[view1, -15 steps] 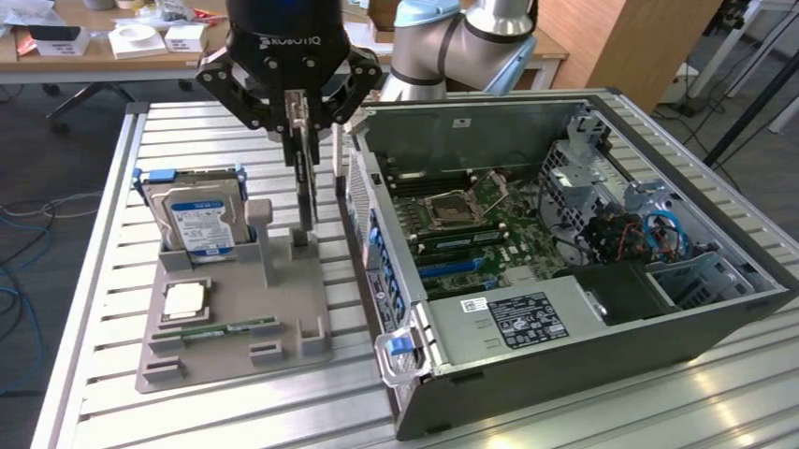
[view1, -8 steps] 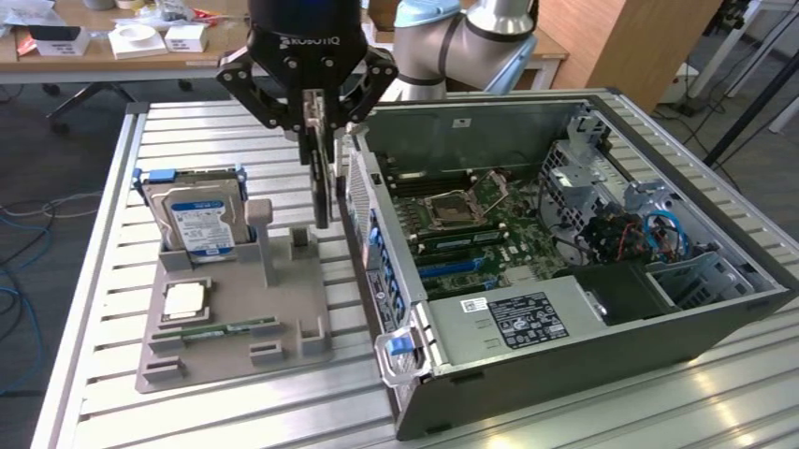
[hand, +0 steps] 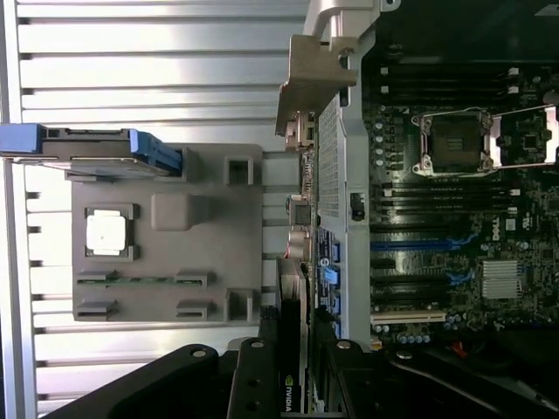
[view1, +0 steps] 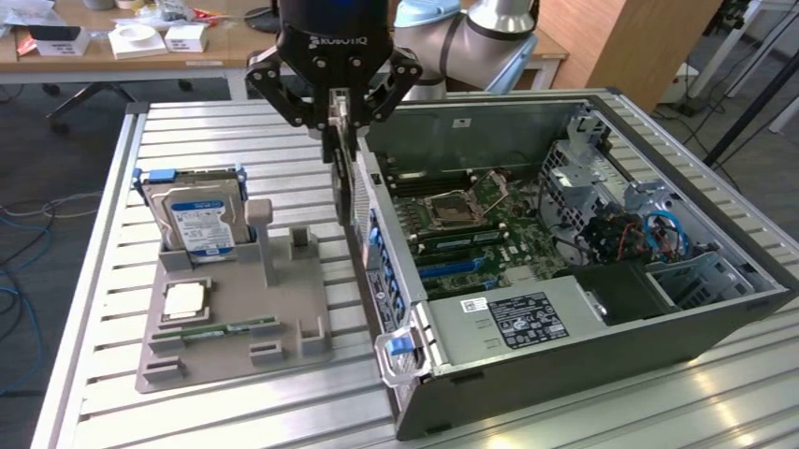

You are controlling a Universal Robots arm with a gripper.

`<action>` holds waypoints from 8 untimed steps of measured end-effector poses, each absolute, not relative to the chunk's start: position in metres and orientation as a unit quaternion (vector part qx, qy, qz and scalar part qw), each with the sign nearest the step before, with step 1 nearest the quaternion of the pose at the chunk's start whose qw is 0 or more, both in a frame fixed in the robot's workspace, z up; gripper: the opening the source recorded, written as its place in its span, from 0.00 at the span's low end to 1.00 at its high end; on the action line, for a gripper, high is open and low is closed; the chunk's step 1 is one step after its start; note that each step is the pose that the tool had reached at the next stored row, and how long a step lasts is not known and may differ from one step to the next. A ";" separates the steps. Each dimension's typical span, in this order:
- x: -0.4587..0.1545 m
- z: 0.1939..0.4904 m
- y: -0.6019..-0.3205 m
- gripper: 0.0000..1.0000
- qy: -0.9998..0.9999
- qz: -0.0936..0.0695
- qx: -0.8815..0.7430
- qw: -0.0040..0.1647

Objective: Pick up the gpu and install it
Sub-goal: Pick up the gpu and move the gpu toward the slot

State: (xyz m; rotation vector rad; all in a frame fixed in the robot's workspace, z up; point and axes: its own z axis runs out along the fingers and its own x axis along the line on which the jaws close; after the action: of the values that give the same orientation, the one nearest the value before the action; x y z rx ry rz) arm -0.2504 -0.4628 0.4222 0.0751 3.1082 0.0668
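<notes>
The gpu (view1: 340, 173), a thin dark card, hangs on edge from my gripper (view1: 337, 110), whose fingers are shut on its upper part. It is in the air over the open computer case's (view1: 649, 327) left wall, between the case and the grey holder. In the wrist view the gpu (hand: 292, 305) shows edge-on between the black fingers (hand: 253, 384) of my gripper (hand: 293, 375), above the case's rear wall. The motherboard (view1: 481, 234) lies exposed inside, with its blue and black slots (hand: 419, 249) and the CPU socket (hand: 454, 140).
A grey parts holder (view1: 281, 309) sits on the slatted table at the exterior view's left, carrying an upright hard drive (view1: 200, 220), a CPU (view1: 185, 299) and a green RAM stick (view1: 219, 330). Drive cages and cables (view1: 637, 234) fill the case's right side.
</notes>
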 end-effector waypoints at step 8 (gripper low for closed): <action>-0.225 0.422 -0.463 0.26 0.999 0.021 0.024 0.016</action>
State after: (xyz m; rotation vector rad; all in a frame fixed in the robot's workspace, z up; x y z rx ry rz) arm -0.2254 -0.4628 0.4222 0.0750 3.1083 0.0668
